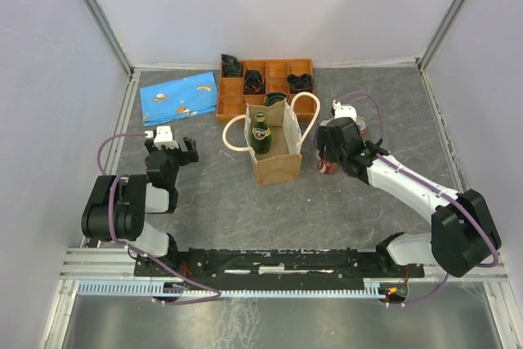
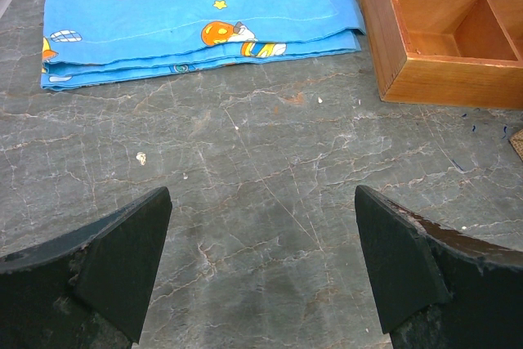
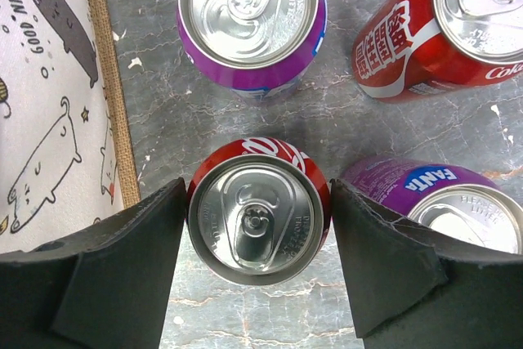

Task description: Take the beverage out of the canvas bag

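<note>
The canvas bag [image 1: 274, 161] stands upright mid-table with cream looped handles, and a green bottle [image 1: 260, 132] stands inside it. Its printed side and tan edge show at the left of the right wrist view [image 3: 49, 79]. My right gripper [image 1: 328, 157] is low, just right of the bag. In the right wrist view the right gripper [image 3: 258, 226] has both fingers against the sides of an upright red cola can [image 3: 258, 218] on the table. My left gripper [image 1: 172, 153] is open and empty, left of the bag; in the left wrist view it [image 2: 261, 259] is over bare table.
Three more cans stand around the held one: a purple can [image 3: 252, 18], a red can [image 3: 445, 14] and a purple Fanta can [image 3: 441, 202]. An orange-brown compartment tray [image 1: 265, 87] and a flat blue patterned pouch [image 1: 178, 97] lie behind the bag.
</note>
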Available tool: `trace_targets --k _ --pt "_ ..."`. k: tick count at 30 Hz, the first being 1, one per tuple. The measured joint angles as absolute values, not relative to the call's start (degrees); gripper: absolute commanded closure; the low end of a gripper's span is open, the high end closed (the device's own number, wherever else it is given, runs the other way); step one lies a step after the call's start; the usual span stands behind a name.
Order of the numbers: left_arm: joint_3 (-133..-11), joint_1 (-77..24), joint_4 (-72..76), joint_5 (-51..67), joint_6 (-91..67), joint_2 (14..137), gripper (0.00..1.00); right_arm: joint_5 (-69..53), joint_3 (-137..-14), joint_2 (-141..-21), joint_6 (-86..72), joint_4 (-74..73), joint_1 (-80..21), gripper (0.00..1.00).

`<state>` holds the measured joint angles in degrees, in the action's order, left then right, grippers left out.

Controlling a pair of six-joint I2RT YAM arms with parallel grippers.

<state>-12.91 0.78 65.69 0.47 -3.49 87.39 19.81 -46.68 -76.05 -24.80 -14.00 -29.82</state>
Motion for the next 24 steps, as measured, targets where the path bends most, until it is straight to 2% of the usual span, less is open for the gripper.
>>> trace_targets --k 6,12,19,21,22,23,24 --pt "-12.91 0.78 65.69 0.47 -3.49 87.39 0.01 20.03 -46.70 -75.99 -24.80 -14.06 -29.82 0.21" --pt "-12.91 0.78 65.69 0.47 -3.49 87.39 0.01 20.21 -47.20 -73.38 -24.36 -15.97 -30.06 0.26" --pt "-12.91 0.78 65.69 0.47 -3.49 87.39 0.01 24.67 -50.72 -67.53 -22.39 -18.61 -34.85 0.28" --pt "-12.91 0.78 65.69 0.47 -3.49 87.39 0.01 25.39 -51.92 -66.65 -21.74 -18.70 -36.45 0.36" --pt "-12.91 0.78 65.69 0.47 -3.49 87.39 0.01 25.58 -52.47 -66.37 -21.45 -18.72 -37.19 0.44" --pt "-12.91 0.78 65.69 0.47 -3.49 87.39 0.01 25.65 -53.01 -66.17 -21.15 -18.72 -37.76 0.54" --pt "-12.91 0.78 65.69 0.47 -3.49 87.39 0.01 25.67 -53.34 -66.15 -20.80 -18.72 -38.00 0.70"
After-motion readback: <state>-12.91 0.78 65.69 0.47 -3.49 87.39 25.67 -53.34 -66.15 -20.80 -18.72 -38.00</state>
